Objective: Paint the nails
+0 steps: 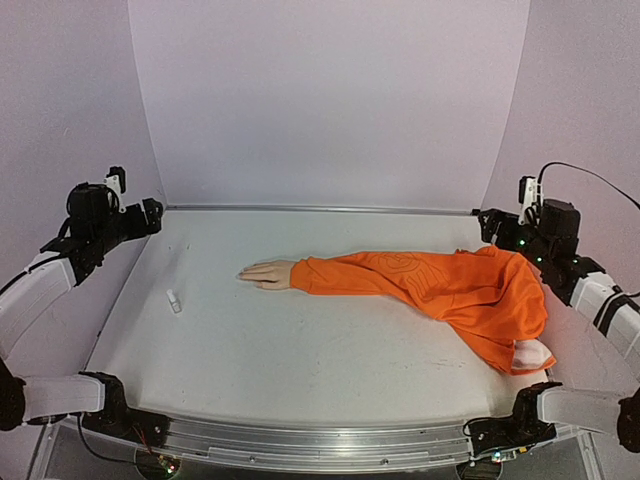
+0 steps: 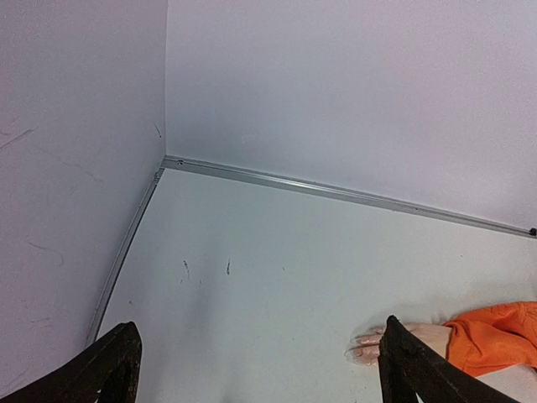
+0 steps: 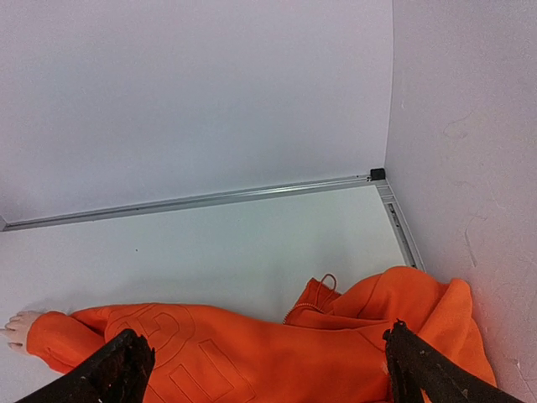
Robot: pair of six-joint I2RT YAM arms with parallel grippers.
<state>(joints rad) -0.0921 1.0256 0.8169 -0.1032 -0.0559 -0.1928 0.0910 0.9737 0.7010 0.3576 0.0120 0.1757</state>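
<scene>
The white table point(image 1: 300, 345) is boxed in by pale, scuffed walls point(image 1: 330, 100) at the back and both sides, with a thin aluminium rail point(image 1: 320, 209) along the back seam and a broader ribbed metal lip at the near edge. Bare tabletop lies in front of and behind the garment, widest on the left half.

The left gripper point(image 1: 152, 214) hangs high by the left wall, its black fingers point(image 2: 117, 369) spread wide with nothing between them. The right gripper point(image 1: 488, 226) hovers near the right rear corner, jaws likewise parted and empty, above the bunched cloth.

The mannequin hand point(image 1: 266, 273), smooth and pale flesh-coloured, lies flat near mid-table with its fingers pointing left. The nails point(image 1: 244, 272) at its fingertips are too small to make out. It sticks out of the cuff of an orange sweatshirt point(image 1: 450, 285), soft matte fabric with raised lettering, which stretches right and heaps in folds near the right wall. A small clear bottle point(image 1: 174, 300) lies on its side, well left of the hand.
</scene>
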